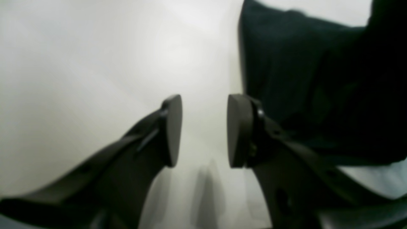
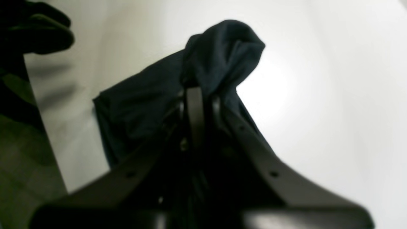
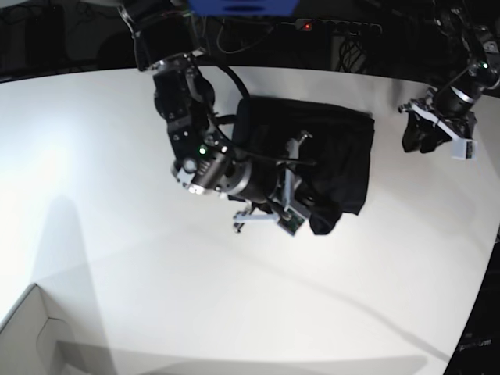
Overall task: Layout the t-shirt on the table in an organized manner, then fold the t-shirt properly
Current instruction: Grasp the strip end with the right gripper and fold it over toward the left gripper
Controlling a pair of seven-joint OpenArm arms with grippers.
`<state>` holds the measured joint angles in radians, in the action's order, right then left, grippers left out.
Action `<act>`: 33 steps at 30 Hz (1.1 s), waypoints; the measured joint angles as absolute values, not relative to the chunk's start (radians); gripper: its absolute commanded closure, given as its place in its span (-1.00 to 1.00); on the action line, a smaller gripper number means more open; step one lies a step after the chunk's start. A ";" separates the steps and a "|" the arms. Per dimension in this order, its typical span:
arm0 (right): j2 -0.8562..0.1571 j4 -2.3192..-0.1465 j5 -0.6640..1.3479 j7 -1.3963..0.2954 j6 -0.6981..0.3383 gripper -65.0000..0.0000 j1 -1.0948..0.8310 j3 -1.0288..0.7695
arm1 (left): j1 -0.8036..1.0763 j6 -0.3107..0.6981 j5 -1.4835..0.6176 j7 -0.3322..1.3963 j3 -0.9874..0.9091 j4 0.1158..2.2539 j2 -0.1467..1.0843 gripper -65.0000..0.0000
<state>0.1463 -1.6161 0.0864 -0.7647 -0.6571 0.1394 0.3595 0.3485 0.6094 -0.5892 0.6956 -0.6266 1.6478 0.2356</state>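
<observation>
- The right gripper point(image 2: 198, 95) is clamped on a bunched fold of the t-shirt point(image 2: 219, 54); the rest of the cloth lies behind it on the table point(image 3: 117, 258).
- The left gripper point(image 1: 203, 130) stands with its 2 pads apart, nothing between them.
- From the left gripper, the t-shirt edge lies just beside its right pad point(image 1: 237, 130).
</observation>
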 measured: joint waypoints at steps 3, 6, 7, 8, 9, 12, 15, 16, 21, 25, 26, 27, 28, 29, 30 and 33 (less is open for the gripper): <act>0.145 -1.559 0.088 -0.714 -0.657 1.00 0.163 0.394 | 0.342 0.609 -0.589 0.699 -0.625 1.648 0.230 0.28; 0.147 -1.491 0.090 -0.657 -0.657 1.00 0.186 0.402 | 0.319 0.602 -0.589 0.698 -0.599 1.647 0.234 0.28; 0.147 -1.469 0.089 -0.648 -0.657 1.00 0.194 0.402 | 0.318 0.603 -0.591 0.694 -0.593 1.648 0.236 0.28; 0.147 -1.450 0.087 -0.642 -0.654 1.00 0.205 0.402 | 0.318 0.603 -0.596 0.689 -0.593 1.647 0.235 0.28; 0.146 -1.437 0.086 -0.637 -0.631 1.00 0.214 0.402 | 0.319 0.602 -0.595 0.690 -0.593 1.645 0.236 0.28; 0.144 -1.408 0.136 -0.612 -0.550 1.00 0.245 0.417 | 0.342 0.606 -0.542 0.693 -0.585 1.642 0.235 0.28; 0.145 -1.395 0.247 -0.603 -0.514 1.00 0.279 0.434 | 0.344 0.606 -0.475 0.699 -0.521 1.643 0.233 0.28; 0.146 -1.395 0.267 -0.597 -0.510 1.00 0.286 0.440 | 0.343 0.611 -0.475 0.698 -0.505 1.643 0.230 0.28; 0.144 -1.394 0.270 -0.600 -0.500 1.00 0.289 0.507 | 0.347 0.610 -0.460 0.692 -0.500 1.643 0.232 0.28; 0.147 -1.355 0.288 -0.580 -0.500 1.00 0.297 0.571 | 0.345 0.610 -0.460 0.690 -0.499 1.643 0.233 0.28; 0.147 -1.327 0.286 -0.567 -0.500 1.00 0.307 0.587 | 0.346 0.610 -0.459 0.692 -0.498 1.643 0.232 0.28; 0.146 -1.308 0.282 -0.562 -0.500 1.00 0.310 0.600 | 0.347 0.610 -0.459 0.692 -0.494 1.642 0.233 0.28; 0.144 -1.291 0.274 -0.538 -0.500 0.95 0.311 0.611 | 0.348 0.611 -0.459 0.692 -0.492 1.642 0.232 0.28; 0.143 -1.276 0.278 -0.521 -0.500 0.89 0.310 0.618 | 0.348 0.611 -0.459 0.693 -0.490 1.642 0.232 0.28; 0.142 -1.266 0.287 -0.503 -0.500 0.83 0.310 0.624 | 0.348 0.610 -0.460 0.691 -0.489 1.642 0.232 0.28; 0.142 -1.236 0.392 -0.425 -0.482 0.69 0.313 0.629 | 0.348 0.611 -0.459 0.692 -0.489 1.642 0.232 0.28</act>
